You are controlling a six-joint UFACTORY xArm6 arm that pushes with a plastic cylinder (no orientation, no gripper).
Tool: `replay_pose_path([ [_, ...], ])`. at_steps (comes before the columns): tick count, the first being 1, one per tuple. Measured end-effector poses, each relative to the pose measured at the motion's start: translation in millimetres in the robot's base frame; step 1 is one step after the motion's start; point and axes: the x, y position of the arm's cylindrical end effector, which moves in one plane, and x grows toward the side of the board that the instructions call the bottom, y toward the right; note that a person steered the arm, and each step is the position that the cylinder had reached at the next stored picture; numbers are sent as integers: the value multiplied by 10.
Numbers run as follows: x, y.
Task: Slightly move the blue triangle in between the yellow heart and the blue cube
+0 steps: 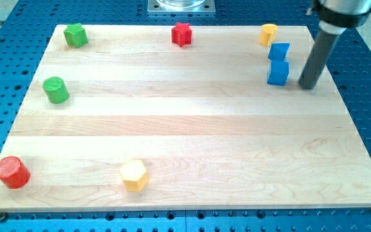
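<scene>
The yellow heart (pixel 268 33) lies near the board's top right edge. Just below it sits a blue block that I take for the blue triangle (pixel 279 51); its shape is hard to make out. It touches the blue cube (pixel 277 73) directly beneath it. The three form a short column. My tip (pixel 308 86) rests on the board to the right of the blue cube, a small gap away and touching no block. The dark rod rises from it toward the view's top right.
A green star-like block (pixel 76 35) and a red star (pixel 181 34) lie along the top edge. A green cylinder (pixel 56 89) sits at the left, a red cylinder (pixel 11 172) at the bottom left, and a yellow hexagon (pixel 134 174) at the bottom.
</scene>
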Motion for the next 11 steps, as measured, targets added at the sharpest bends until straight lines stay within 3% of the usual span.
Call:
replay_pose_path([
  [1, -370, 349],
  [2, -615, 334],
  [4, -660, -86],
  [11, -660, -426],
])
